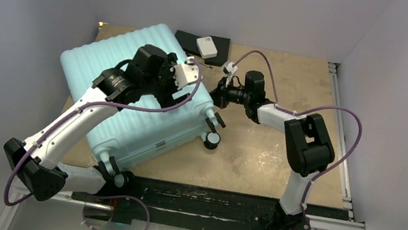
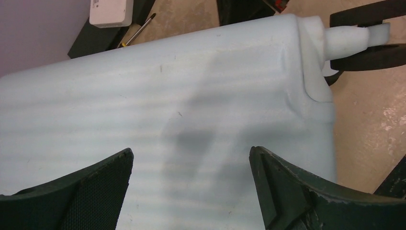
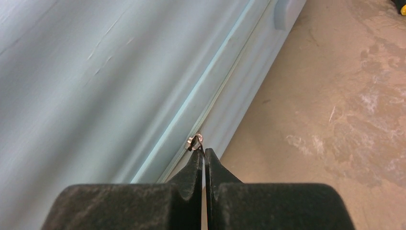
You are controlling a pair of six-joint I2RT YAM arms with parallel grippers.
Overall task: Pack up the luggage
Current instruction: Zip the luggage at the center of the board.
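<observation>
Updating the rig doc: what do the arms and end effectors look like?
Left arm and right arm: white links, black joint housings, a purple cable looping outside each. Left end effector and right end effector: black wedge fingers, mesh-textured pads on the left, chipped edges.

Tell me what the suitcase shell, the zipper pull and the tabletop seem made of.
The luggage: likely hard plastic, matte mint, with molded ribs. The zipper pull: apparently metal, a small shiny ring. The tabletop: perhaps plywood or board, tan, matte, scuffed with pale smears.

Even, soft overhead light; faint shadow across the luggage (image 2: 191, 134); wrist views slightly soft
</observation>
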